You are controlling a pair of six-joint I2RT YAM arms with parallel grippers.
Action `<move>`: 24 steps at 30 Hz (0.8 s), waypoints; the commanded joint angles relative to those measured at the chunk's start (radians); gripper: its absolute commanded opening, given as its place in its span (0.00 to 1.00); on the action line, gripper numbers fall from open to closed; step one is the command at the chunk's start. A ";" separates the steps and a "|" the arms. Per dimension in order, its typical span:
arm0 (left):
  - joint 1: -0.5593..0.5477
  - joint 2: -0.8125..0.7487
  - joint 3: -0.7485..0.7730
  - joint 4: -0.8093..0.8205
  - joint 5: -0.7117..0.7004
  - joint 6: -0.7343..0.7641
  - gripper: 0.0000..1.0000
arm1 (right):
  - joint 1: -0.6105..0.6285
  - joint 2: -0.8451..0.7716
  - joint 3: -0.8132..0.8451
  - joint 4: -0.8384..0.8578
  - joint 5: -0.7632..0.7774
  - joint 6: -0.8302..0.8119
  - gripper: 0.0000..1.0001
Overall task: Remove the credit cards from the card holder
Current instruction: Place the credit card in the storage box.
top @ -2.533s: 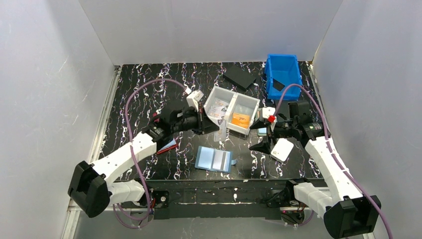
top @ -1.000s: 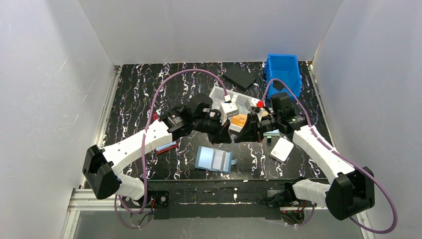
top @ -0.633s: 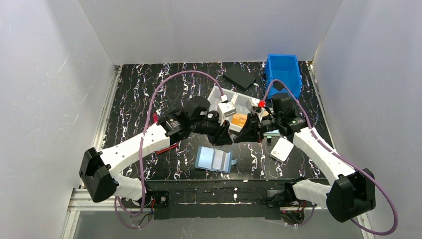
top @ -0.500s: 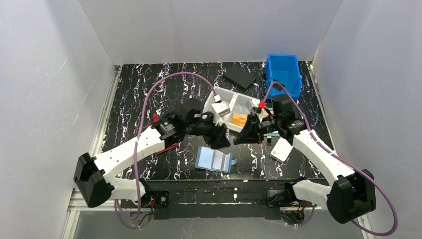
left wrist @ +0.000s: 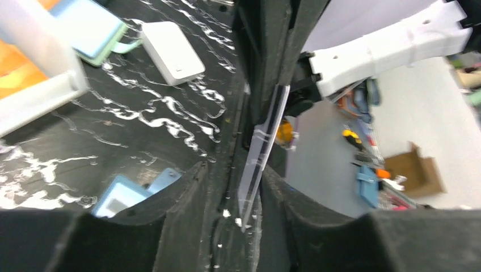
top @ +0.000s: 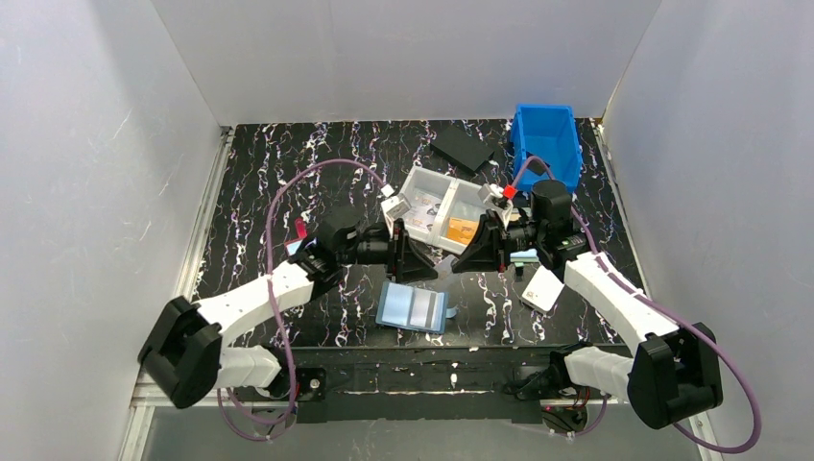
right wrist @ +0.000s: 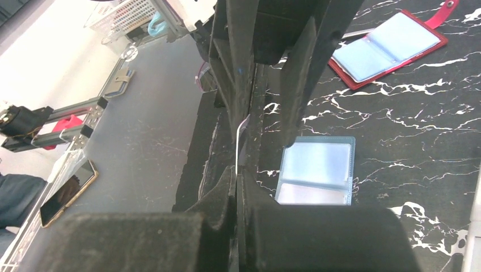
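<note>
- The credit card (left wrist: 262, 152) is held upright and edge-on above the table (top: 288, 173), near its middle, between the two grippers and just to the far side of the card holder (top: 415, 307)
- The right gripper (right wrist: 237, 178) is clamped on one edge of the card; its jaws are pressed together with only the thin plastic between them
- The left gripper (left wrist: 235, 175) is set with its jaws parted, one on each side of the card; a gap is visible on both sides in the left wrist view, so no grip is applied by it
- This arrangement is judged to be a handover: the card is carried by the right gripper alone and the left is closing to take it over
- The card holder is laid open and flat toward the near edge, between the arms, with its clear pockets upward; this pose is judged to keep the pockets reachable from above
- A divided clear tray (top: 446, 202) stands just beyond the grippers, with an orange card in its right compartment; it is judged a likely drop point
- The card's printed face cannot be read, as only its edge is presented
- Whether cards remain in the holder's pockets cannot be determined
- In the left wrist view the holder is cut off by a finger; from above, the grip point is hidden by the black fingers
</note>
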 commanded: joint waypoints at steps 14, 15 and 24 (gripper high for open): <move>0.043 0.056 0.298 -0.644 0.047 0.580 0.00 | -0.075 -0.017 0.028 -0.019 0.084 -0.025 0.97; 0.044 0.082 0.388 -0.854 -0.011 0.699 0.00 | -0.121 -0.015 0.041 -0.052 0.084 -0.053 0.98; 0.073 0.406 0.931 -1.463 -0.402 1.278 0.00 | -0.316 0.031 0.041 -0.278 0.154 -0.339 0.98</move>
